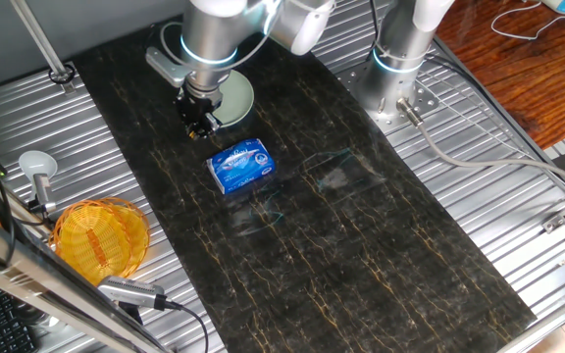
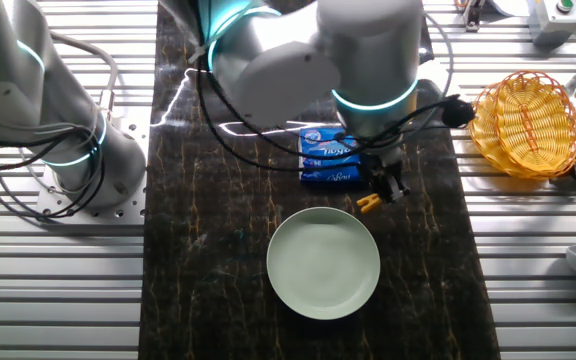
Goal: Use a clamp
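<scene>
The clamp is a tiny yellow-orange clip at my fingertips above the dark mat, just off the far rim of the pale green plate. My gripper is low over the mat with its black fingertips right at the clamp. I cannot tell whether the fingers are closed on it. In one fixed view the gripper hangs beside the plate, and the clamp is hidden behind the fingers. A blue packet lies flat just beyond the gripper; it also shows in one fixed view.
An orange wicker basket stands off the mat on the ribbed metal table; it also shows in the other fixed view. A second arm's base stands at the mat's far side. Cables run along the table edges.
</scene>
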### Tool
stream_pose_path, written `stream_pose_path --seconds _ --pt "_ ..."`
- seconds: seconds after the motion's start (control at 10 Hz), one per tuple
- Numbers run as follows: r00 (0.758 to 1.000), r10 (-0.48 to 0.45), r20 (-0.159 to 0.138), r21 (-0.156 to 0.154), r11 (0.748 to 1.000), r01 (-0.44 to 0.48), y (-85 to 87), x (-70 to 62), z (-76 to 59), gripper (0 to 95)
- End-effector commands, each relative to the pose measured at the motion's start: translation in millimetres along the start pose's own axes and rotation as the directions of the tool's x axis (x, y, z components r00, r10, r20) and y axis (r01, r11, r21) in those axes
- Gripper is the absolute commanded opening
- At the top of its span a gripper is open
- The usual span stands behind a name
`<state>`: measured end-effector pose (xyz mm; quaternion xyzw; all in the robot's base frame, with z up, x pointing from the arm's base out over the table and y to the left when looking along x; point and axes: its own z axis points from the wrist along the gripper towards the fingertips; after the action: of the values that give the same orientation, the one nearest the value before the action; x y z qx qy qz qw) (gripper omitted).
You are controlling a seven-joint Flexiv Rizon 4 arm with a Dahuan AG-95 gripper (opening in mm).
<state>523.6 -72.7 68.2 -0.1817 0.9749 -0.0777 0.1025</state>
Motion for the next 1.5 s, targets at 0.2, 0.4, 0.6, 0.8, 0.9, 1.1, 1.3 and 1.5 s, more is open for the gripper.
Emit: stream_pose_path --seconds 0.2,0.4,0.6,0.8,0.9,1.1,1.3,1.5 --pt "0.996 0.084 0.007 0.007 0.996 -0.084 -1.7 0.4 1.8 0.0" --pt "0.993 0.122 0.007 0.005 0.993 -0.122 -1.7 2.1 1.6 0.0" --pt "0.991 0.136 0.005 0.006 0.991 -0.136 -1.2 3.9 1.7 0.0" --pt "0.991 0.134 0.008 0.005 0.991 -0.134 -4.3 7.7 3.2 0.0" --pt "0.992 0.123 0.015 0.006 0.992 -0.123 -6.9 10.6 4.6 0.0" --pt "0.993 0.117 0.020 0.005 0.993 -0.117 -9.0 10.6 5.6 0.0" --pt "0.993 0.116 0.025 0.003 0.993 -0.116 -10.6 8.4 5.2 0.0" --pt "0.993 0.116 0.023 -0.001 0.993 -0.116 -11.6 7.0 5.2 0.0"
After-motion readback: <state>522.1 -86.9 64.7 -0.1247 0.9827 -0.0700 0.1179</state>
